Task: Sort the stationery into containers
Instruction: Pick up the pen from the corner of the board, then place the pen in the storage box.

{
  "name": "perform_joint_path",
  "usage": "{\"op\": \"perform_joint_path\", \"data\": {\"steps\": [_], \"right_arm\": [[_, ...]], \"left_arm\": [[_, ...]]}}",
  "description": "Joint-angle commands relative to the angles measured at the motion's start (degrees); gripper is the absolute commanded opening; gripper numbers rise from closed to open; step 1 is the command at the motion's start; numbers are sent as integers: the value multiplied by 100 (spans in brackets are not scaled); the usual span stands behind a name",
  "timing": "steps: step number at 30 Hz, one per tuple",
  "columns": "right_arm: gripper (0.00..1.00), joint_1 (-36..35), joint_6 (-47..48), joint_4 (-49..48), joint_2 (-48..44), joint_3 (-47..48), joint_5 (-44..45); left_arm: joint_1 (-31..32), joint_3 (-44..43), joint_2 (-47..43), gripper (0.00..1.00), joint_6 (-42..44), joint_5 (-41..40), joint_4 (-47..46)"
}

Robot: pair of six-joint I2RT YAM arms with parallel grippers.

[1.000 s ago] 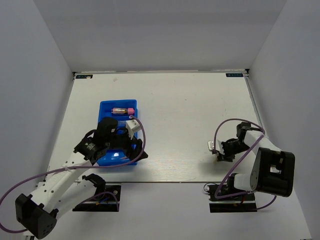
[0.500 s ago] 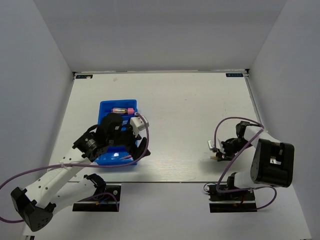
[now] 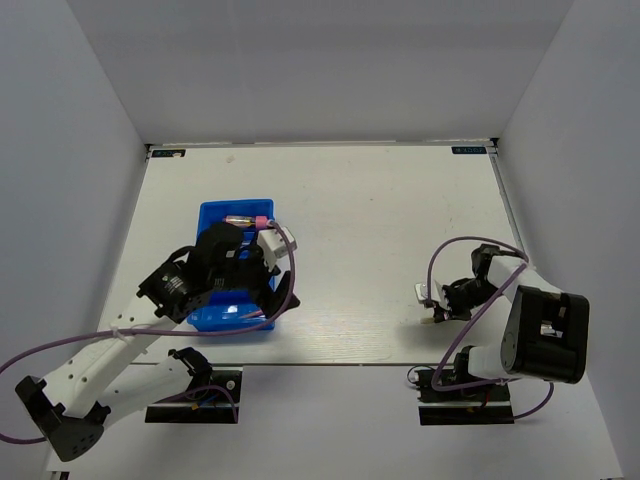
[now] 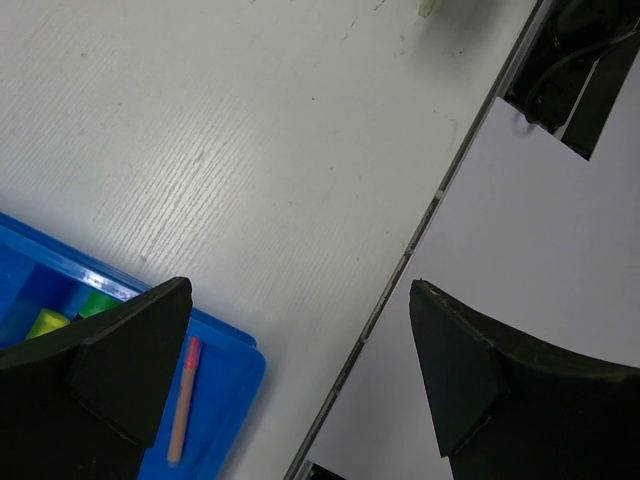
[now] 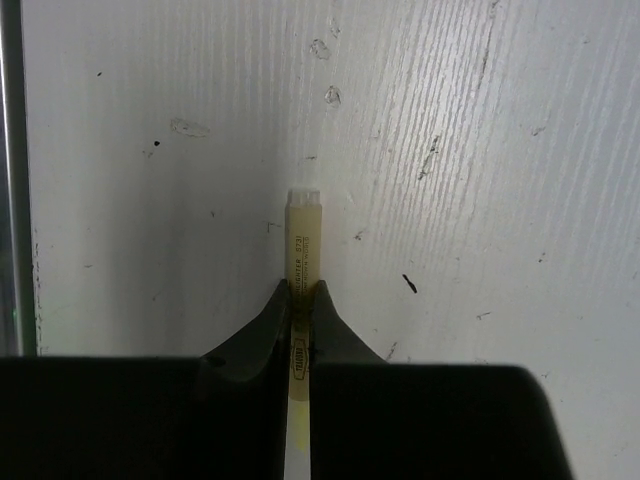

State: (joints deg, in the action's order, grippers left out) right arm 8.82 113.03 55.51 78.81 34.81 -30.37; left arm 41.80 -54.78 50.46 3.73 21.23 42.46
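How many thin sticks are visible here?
2. A beige stick gripped by the right gripper; a pink stick lying in the blue tray. The left arm covers part of the tray, so more may be hidden.

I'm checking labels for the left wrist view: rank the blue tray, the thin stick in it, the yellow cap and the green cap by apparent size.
1. blue tray
2. thin stick
3. Unranked: yellow cap and green cap, similar and both partly hidden.
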Motion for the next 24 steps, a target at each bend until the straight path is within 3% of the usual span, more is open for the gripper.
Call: {"op": "perform_joint_path", "data": {"steps": [1,4,10,13,14,17,22,24], "right_arm": [[0,-21,2479,-296,373,-292,1790],[0,-82,1952,249,249,261,1061],[0,-555,-288,1436,302,1720,-899],[0,-873,-1791,1183,390,2213,-1585],[0,-1352,-2872,982,529,2397,-1777],[0,-1924,-4038,725,846,3037,-2497],[0,-2909,-7181,-258,1970,3953,-3745],[0,-3288,-7662,-601,2374,4550,-3932]], "left_arm": [[47,-287,-115,100,-56,-84,131],[30,-515,-115,100,-48,-181,193],[30,-999,-27,100,-188,-374,132],[39,-1017,-97,100,-284,-506,-175],[30,-1043,-106,100,-320,-576,-316],[30,-1148,-62,100,-581,-725,-597],[30,-1613,236,100,-680,-911,-756],[56,-1745,386,100,-698,-910,-748]]}}
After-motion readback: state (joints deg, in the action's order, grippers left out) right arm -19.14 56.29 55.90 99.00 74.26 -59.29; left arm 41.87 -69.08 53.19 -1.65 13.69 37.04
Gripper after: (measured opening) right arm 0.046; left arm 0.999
